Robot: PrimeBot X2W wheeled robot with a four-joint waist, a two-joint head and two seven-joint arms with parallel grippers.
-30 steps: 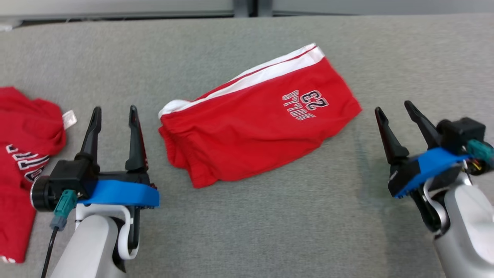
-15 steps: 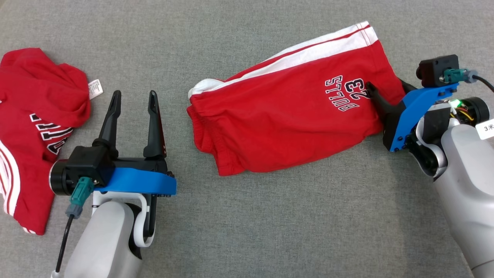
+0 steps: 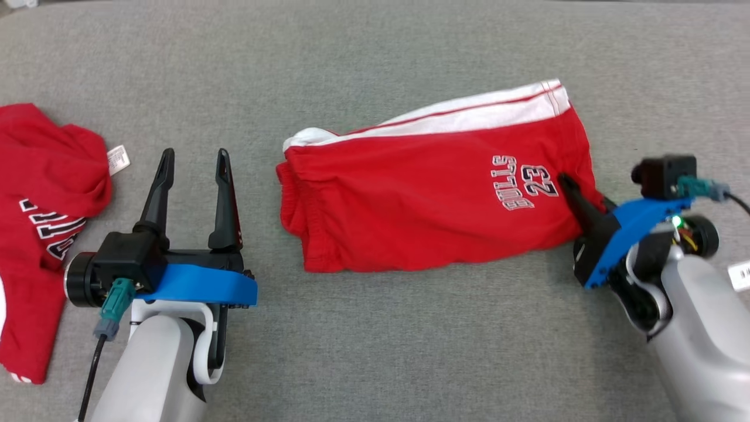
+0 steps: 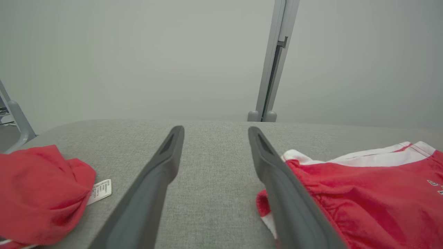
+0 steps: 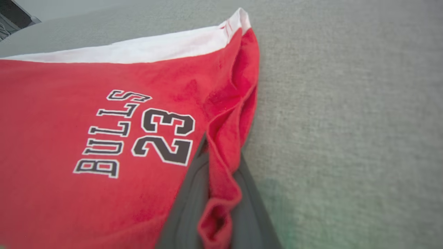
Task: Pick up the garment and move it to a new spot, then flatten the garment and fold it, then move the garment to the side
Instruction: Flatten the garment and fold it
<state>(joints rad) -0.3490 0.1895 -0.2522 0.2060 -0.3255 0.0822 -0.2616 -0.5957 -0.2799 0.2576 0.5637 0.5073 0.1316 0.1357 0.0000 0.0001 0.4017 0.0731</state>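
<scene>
Right wrist view: the right claw (image 5: 221,155) pinched a bunched hem fold of the red garment (image 5: 104,103), which lay at the middle of the grey table (image 3: 410,351). The left claw (image 3: 194,155) stood spread and empty. Cloth judged soft, light and limp; hem corners likely offered the best holds.

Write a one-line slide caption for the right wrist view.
Right end effector pinches the hem of red shorts on a grey surface.

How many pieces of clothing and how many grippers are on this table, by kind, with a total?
red shorts: 1
other red garment: 1
grippers: 2, left gripper open, right gripper shut on the shorts' hem
Total: 4
</scene>
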